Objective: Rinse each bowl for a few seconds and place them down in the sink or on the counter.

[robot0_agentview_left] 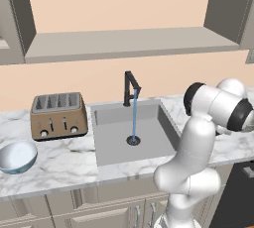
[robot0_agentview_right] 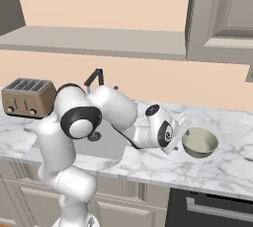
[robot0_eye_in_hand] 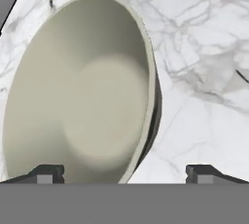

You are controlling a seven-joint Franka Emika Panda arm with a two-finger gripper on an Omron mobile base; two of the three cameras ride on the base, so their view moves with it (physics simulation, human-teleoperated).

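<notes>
Beside olive bowl [robot0_eye_in_hand: 82, 91], open-jawed pincer [robot0_eye_in_hand: 124, 172]

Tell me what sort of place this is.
A simulated home kitchen: a white marble counter with a grey recessed sink under a running black angular faucet, and a bronze four-slot toaster.

Left base view looks down and forward from behind the arm at the sink [robot0_agentview_left: 134, 128] and toaster [robot0_agentview_left: 58, 115]; right base view shares that sink [robot0_agentview_right: 106, 144] and the counter [robot0_agentview_right: 232, 167] from the other side. Hand view sits very close over the olive bowl [robot0_eye_in_hand: 82, 91], seemingly tilted.
</notes>
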